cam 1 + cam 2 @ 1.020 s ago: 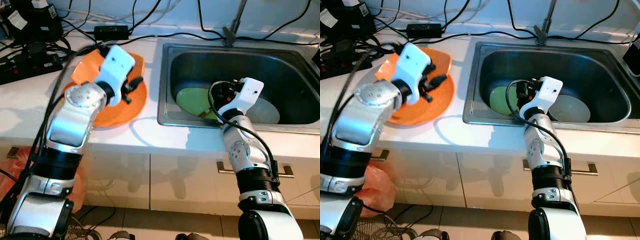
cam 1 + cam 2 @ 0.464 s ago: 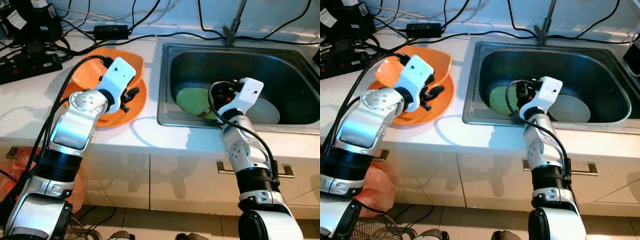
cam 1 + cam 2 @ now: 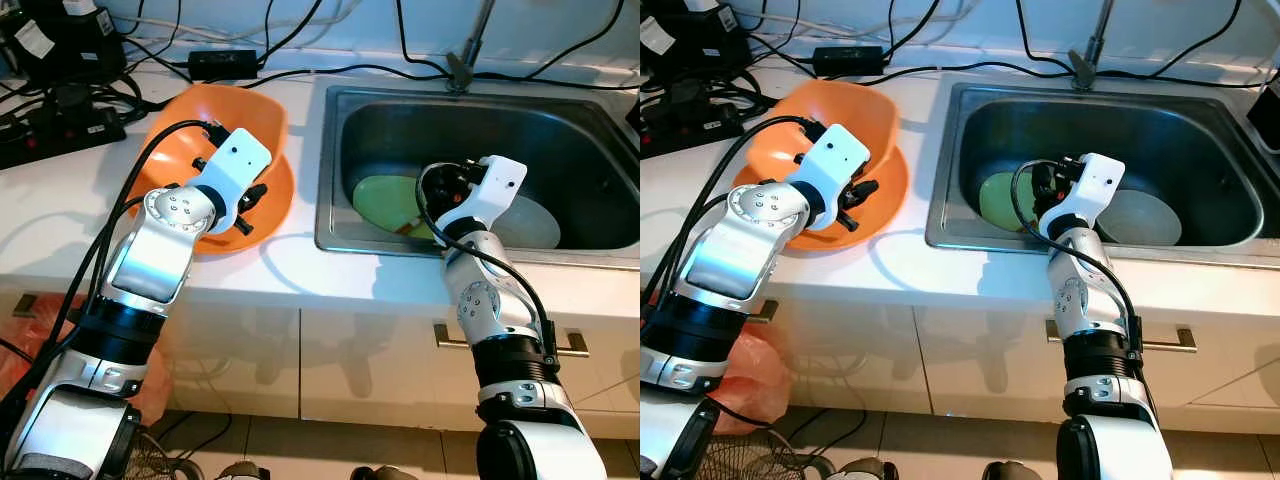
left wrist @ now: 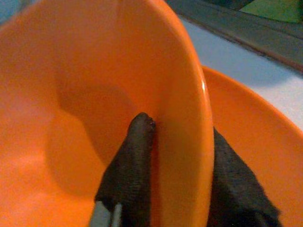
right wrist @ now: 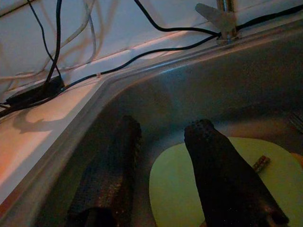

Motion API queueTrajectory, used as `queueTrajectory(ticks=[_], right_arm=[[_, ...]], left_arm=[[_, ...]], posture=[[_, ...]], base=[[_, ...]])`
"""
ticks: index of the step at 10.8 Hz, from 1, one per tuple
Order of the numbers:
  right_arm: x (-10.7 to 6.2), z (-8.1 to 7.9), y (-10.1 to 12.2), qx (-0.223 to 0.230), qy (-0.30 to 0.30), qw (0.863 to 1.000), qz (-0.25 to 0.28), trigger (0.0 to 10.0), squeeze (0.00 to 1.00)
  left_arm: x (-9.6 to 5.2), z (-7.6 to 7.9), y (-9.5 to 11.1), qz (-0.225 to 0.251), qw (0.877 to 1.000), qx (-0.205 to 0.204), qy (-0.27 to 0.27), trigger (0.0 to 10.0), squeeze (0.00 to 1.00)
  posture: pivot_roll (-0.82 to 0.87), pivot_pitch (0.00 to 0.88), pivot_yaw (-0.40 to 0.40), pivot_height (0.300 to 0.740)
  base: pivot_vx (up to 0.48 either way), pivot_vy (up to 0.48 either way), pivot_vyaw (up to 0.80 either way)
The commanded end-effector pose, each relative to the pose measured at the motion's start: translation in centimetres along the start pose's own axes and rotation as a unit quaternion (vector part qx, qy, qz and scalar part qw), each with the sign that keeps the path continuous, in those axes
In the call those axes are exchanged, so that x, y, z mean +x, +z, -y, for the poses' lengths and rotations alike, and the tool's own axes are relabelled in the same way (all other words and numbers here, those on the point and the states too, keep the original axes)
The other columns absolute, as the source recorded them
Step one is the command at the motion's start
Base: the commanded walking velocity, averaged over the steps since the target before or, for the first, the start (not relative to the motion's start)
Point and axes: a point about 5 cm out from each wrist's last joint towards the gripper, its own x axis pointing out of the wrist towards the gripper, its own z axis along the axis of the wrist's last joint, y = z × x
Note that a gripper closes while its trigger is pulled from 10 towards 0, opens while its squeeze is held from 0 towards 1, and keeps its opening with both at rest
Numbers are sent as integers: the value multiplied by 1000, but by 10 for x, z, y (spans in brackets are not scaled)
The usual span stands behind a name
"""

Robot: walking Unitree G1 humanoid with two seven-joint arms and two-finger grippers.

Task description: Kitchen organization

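Left gripper (image 3: 243,200) pinched rim of deep orange plastic bowl (image 3: 222,120), one finger inside, one outside. Bowl tilted over flat orange plate (image 3: 272,200), on counter beside steel sink (image 3: 335,170). Right gripper (image 5: 161,165) parted, empty, above green plate (image 3: 385,200) in sink. Advice: lower bowl level, centred on plate, before letting go.

No readable text, brand, number or sign can be made out; the white labels on the black boxes (image 3: 45,40) at the table's back are too blurred.

left gripper (image 3: 243,205) gripping tilted orange plastic bowl (image 3: 225,115), centre-left | right gripper (image 3: 447,185) hanging over steel sink (image 3: 590,160), centre-right
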Motion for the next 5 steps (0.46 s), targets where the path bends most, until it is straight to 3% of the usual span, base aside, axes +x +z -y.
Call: queueTrajectory(ticks=[1,5], right_arm=[[1,-1,0,3,2,1000,-3,10000,0],[1,-1,0,3,3,1000,-5,10000,0]], left_arm=[[1,3,-6,-15,1000,-1,-8,0,0],[2,2,-5,-5,1000,9,1,0,0]], posture=[[68,69,-16,740],[71,71,-19,740]], base=[[0,0,0],[0,0,0]])
